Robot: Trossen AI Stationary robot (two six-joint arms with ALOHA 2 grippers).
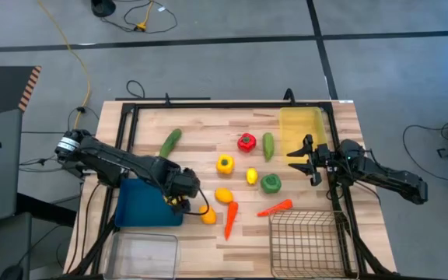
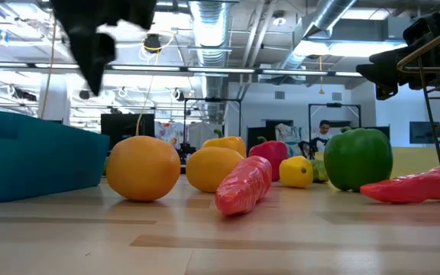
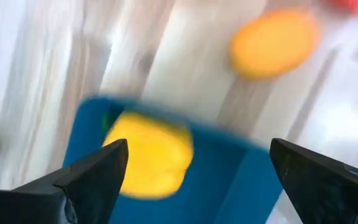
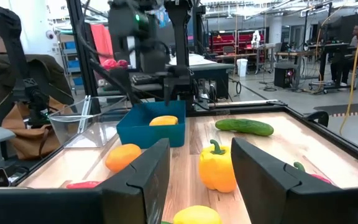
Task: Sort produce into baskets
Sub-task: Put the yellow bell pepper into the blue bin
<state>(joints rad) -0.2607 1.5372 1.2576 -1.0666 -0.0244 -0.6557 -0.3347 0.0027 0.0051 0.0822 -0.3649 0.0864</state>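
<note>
From my remote station, I watched the left gripper hang above the corner of the blue tray, jaws spread wide and holding nothing. One yellow pepper lay inside that tray, directly under the gripper; an orange fruit sat on the surface just outside it. My right gripper hovered beside the translucent yellow tray, its jaws partly open and empty. The remaining produce lay scattered mid-surface: a cucumber, a yellow pepper, a red pepper, a green pepper and two carrots. The clear plastic bin and wire mesh basket sat at the near edge.
</note>
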